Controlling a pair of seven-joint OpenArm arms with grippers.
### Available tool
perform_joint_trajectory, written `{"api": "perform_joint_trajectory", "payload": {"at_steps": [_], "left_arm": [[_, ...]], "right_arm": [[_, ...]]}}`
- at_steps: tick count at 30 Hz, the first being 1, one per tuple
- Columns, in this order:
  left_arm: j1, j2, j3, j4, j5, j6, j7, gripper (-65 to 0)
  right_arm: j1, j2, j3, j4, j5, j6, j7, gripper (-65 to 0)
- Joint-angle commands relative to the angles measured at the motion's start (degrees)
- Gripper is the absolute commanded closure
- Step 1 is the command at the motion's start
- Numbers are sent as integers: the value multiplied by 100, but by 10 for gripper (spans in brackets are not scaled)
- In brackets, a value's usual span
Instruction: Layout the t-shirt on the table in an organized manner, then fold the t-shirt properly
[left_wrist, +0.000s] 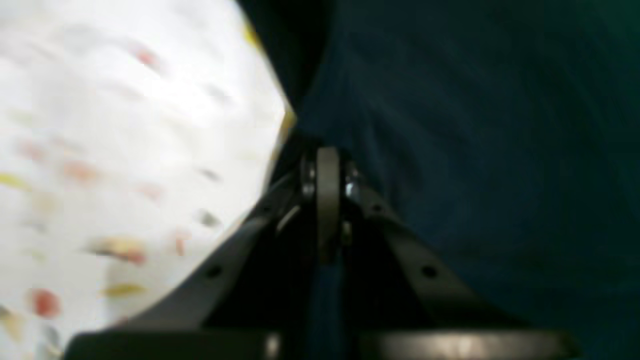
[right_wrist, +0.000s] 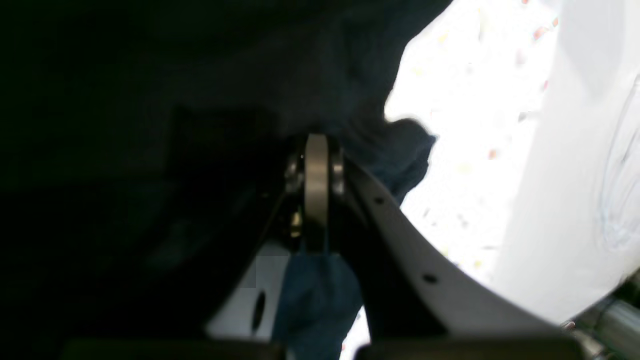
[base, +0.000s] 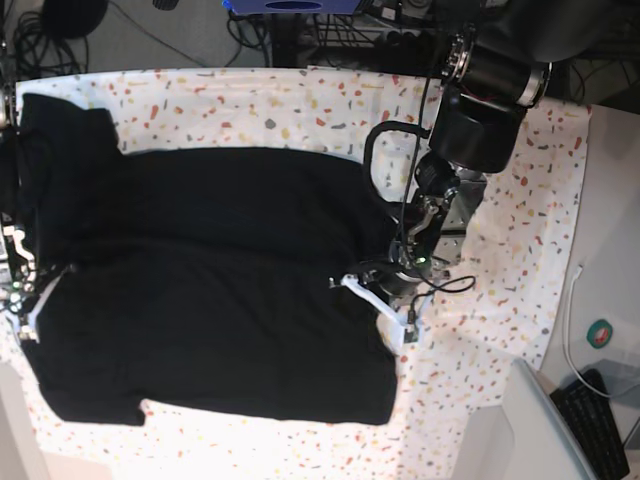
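right gripper (base: 40, 300): at the far left edge of the base view, jaws pressed together on a pinch of the t-shirt (base: 200, 280); its wrist view shows dark cloth caught between the closed fingers, with a tuft bunched just past the tips.
t-shirt: spread mostly flat across the table (base: 520, 230), black, its long axis running left to right in the base view; a sleeve lies at the upper left and a notched corner at the lower left.
shirt span: the cloth reaches from one pincer to the other, so each arm holds its own end and neither has to reach across.
left gripper (base: 385, 300): at the shirt's right edge, low over the table, jaws closed; its wrist view is blurred but shows dark fabric running between the fingers, with the speckled table to one side.
relation for the coming move: the body of the shirt lies between the two pincers, so any lift or fold carries an edge inward along that long axis, judging by the grips.
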Motion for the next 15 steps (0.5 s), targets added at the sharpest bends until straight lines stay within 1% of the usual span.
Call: {"api": "perform_joint_trajectory", "payload": {"at_steps": [1, 3, 5, 7, 10, 11, 14, 15], "left_arm": [[204, -109, -145, 499, -119, -63, -11, 0], [723, -268, -497, 1281, -286, -63, 209, 0], [1523, -373, -1086, 2240, -470, -63, 402, 0], [2253, -373, -1455, 2908, -593, -63, 455, 0], [3299, -347, -1684, 3629, -681, -63, 402, 0], [3589, -338, -1745, 3717, -690, -63, 279, -79], [4002, -145, -1745, 3541, -690, -99, -292, -375], [4002, -101, -1693, 3400, -690, -99, -433, -443]], "right_arm": [[-129, 121, 50, 789, -44, -26, -184, 0], [-691, 139, 200, 2196, -44, -26, -676, 0], [-1368, 77, 657, 3549, -44, -26, -957, 0], [-1782, -187, 991, 4262, -61, -17, -1054, 0], [-2221, -530, 1395, 4912, -79, -8, -1423, 0], [-2335, -626, 1466, 5009, -70, -8, -1555, -98], [-2678, -784, 1536, 5070, -44, -8, -1581, -351], [-2793, -828, 1589, 5070, -35, -8, -1502, -414]]}}
